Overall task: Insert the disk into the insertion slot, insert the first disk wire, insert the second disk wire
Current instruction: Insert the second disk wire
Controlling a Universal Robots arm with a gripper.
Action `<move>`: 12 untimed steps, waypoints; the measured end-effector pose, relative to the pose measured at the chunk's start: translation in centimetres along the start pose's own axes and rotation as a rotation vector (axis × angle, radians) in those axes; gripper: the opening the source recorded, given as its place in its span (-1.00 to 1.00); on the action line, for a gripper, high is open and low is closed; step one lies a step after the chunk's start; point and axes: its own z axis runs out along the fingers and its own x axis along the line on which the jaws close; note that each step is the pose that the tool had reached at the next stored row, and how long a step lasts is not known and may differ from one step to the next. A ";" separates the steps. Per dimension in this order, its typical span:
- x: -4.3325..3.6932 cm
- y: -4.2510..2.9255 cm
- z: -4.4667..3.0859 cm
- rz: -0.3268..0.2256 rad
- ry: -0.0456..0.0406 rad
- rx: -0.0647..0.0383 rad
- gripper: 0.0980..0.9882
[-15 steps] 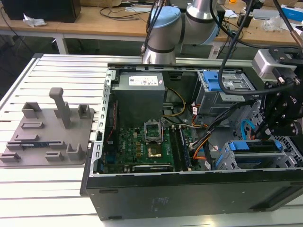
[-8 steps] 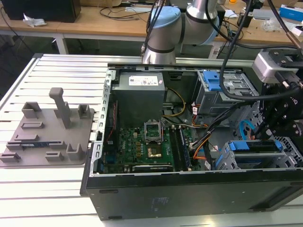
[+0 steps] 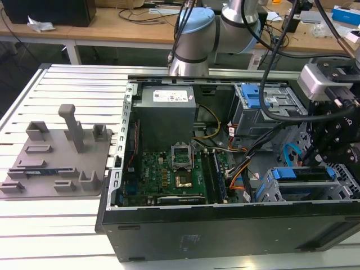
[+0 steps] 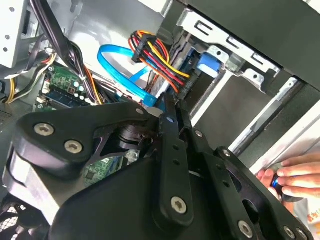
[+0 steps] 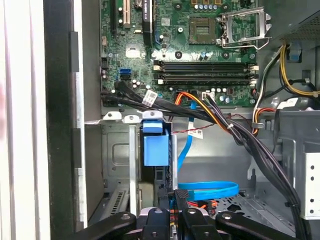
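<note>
One disk [image 5: 155,145] was seen seated in the insertion slot [image 5: 117,155] at the case's [image 5: 60,100] edge; the gripper [image 4: 169,107], clenched beside the blue wire [image 4: 117,65], was judged on wire insertion, careful plug alignment being needed.

fixture plate [image 3: 56,154] at exterior view's left of computer case [image 3: 225,225]

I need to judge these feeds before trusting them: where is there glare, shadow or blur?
Exterior view: even light, the slatted table pale and shiny, the computer case front dark. Second wrist view: the gripper looms close and dark, the hand at the edge is washed out. First wrist view: motherboard crisp, the case wall overexposed white.
</note>
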 end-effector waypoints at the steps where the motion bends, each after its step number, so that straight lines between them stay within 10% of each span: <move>1: 0.06 0.00 0.00 0.000 0.0000 0.000 -0.86; 12: 0.07 -0.11 0.01 0.000 0.0000 0.000 -0.86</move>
